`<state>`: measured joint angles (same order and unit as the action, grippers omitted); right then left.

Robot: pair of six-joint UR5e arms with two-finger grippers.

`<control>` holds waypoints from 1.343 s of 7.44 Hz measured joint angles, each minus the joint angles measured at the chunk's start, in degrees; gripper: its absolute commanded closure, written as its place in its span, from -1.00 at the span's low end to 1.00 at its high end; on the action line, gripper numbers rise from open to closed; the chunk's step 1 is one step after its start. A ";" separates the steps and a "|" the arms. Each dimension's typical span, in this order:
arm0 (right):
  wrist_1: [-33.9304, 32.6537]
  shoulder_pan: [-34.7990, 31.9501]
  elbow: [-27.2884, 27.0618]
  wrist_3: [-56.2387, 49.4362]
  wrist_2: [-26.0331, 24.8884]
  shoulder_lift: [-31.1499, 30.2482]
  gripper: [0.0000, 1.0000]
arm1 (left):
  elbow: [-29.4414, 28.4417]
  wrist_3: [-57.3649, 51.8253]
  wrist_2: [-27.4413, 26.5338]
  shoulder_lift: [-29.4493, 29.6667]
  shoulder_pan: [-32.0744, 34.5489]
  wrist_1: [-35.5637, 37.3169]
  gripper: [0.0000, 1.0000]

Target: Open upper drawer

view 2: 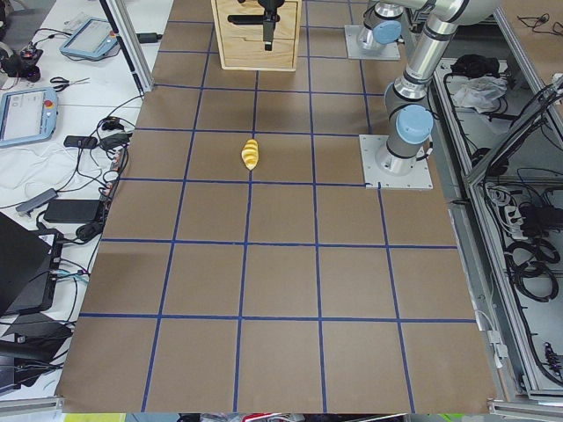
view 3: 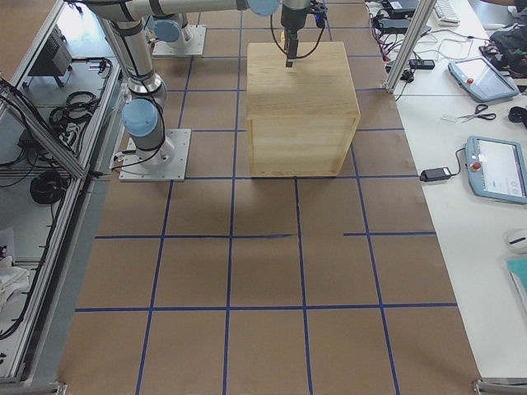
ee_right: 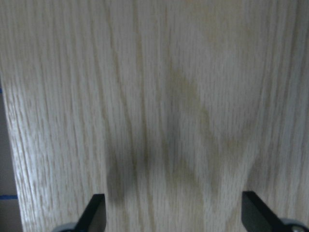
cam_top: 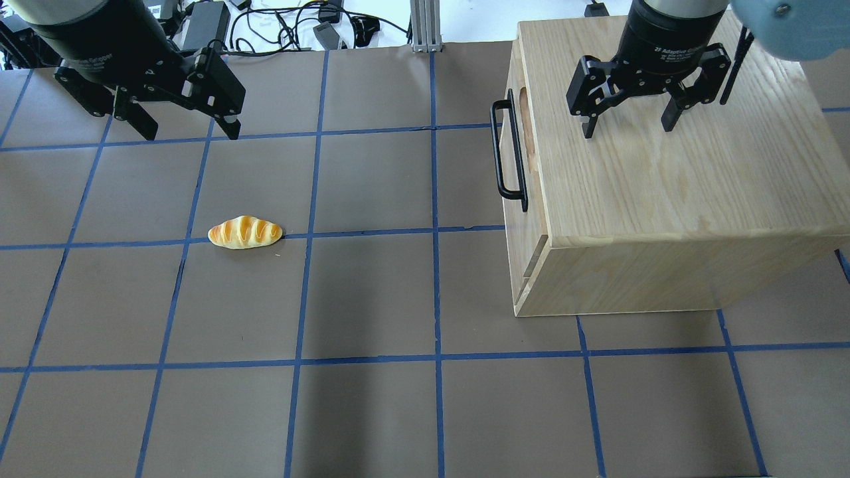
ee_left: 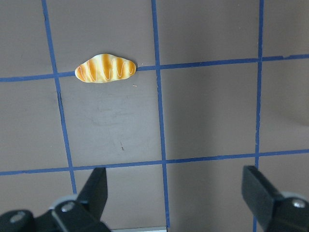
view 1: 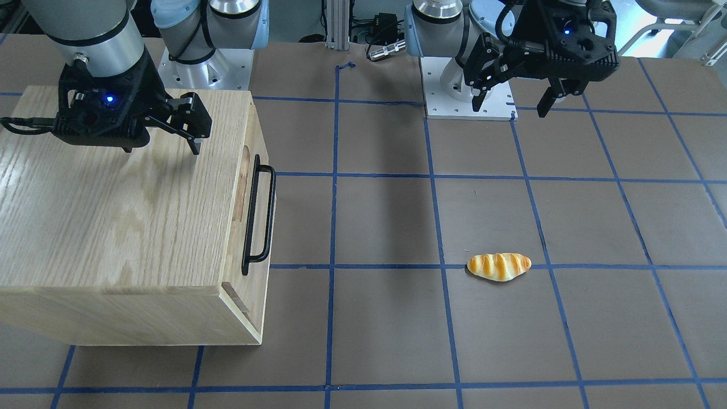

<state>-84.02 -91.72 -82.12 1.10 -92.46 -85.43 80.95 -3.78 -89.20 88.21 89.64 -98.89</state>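
Early in the approach, judging by the layout; no pull begun. Set flush and shut in the front face of the oak-grain cabinet [cam_top: 664,199]: upper drawer [cam_top: 516,159], with long black bar handle [cam_top: 508,156] standing proud of the panel and a notch cutout just behind it at the cabinet's top edge. Poised over the cabinet top, back from that front edge and short of the handle: right hand [cam_top: 627,129], fingers pointing down, spread wide, gripping nothing; through its own camera, only wood grain between the two fingertips. Far out in front of the cabinet, nearer to it than a striped bread roll [cam_top: 245,232] lying alone on the counter [cam_top: 372,299]: left hand [cam_top: 191,135], likewise spread wide and empty, seemingly idle. Next, most likely: carry the right hand forward past the cabinet's front edge, drop it before the drawer face, turn the wrist to put one finger either side of the bar, close near the bar's middle, then draw straight out, square to the cabinet's front. Worth watching: clipping the cabinet's top edge on the way down, and pulling off-centre, apt to rack the drawer or drag the whole cabinet.
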 measured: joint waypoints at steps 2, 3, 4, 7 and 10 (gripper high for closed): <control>0.00 0.01 0.02 -0.02 0.00 0.00 -1.00 | 0.12 0.00 0.03 0.21 0.01 0.15 -1.00; 0.00 0.01 0.03 0.00 0.00 0.00 -1.00 | 0.15 0.00 0.12 0.33 0.01 0.31 -1.00; 0.00 0.01 0.03 0.00 0.00 0.00 -1.00 | 0.16 0.00 0.20 0.41 0.01 0.40 -1.00; 0.00 -0.02 0.01 0.04 0.00 0.00 -1.00 | 0.06 0.00 0.44 0.79 0.01 0.80 -1.00; 0.00 -0.03 0.00 0.05 0.00 0.00 -1.00 | 1.36 0.21 0.71 2.14 0.39 5.16 -1.00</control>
<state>-84.02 -91.76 -82.12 1.14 -92.46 -85.43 82.31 -3.57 -88.49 90.35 90.03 -93.73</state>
